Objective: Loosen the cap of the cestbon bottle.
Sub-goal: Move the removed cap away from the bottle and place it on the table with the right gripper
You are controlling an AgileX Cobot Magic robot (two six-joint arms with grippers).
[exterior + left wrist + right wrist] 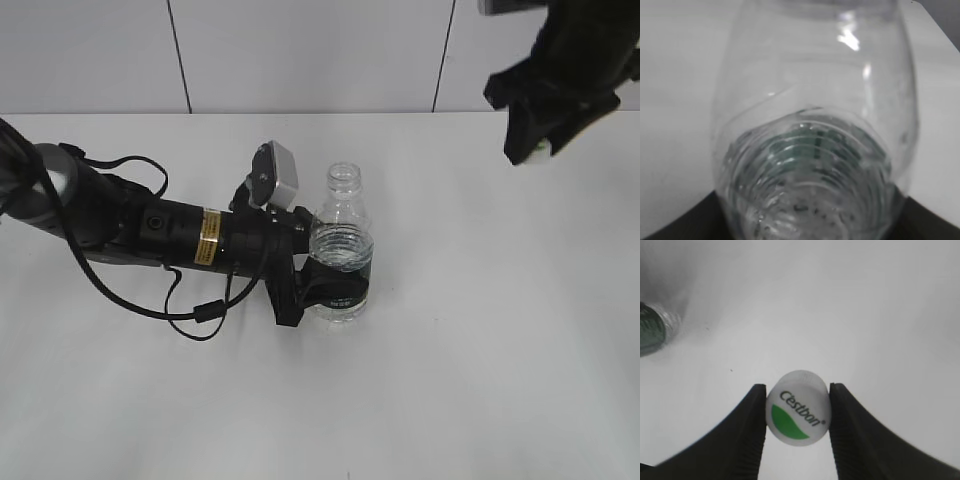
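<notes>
My left gripper (325,285) clamps the cestbon bottle (342,245) upright on the surface (480,380), steadying it. My right gripper (798,412), raised well right of the bottle, pinches the cap (798,407), leaving the neck bare.

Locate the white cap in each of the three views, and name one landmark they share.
Exterior: cap upper right, barely showing in the raised right gripper.
Left wrist: not in it.
Right wrist: cap bottom centre, pinched between the fingers.
Shared landmark: the cestbon bottle, standing open, gripped by the left gripper.
</notes>
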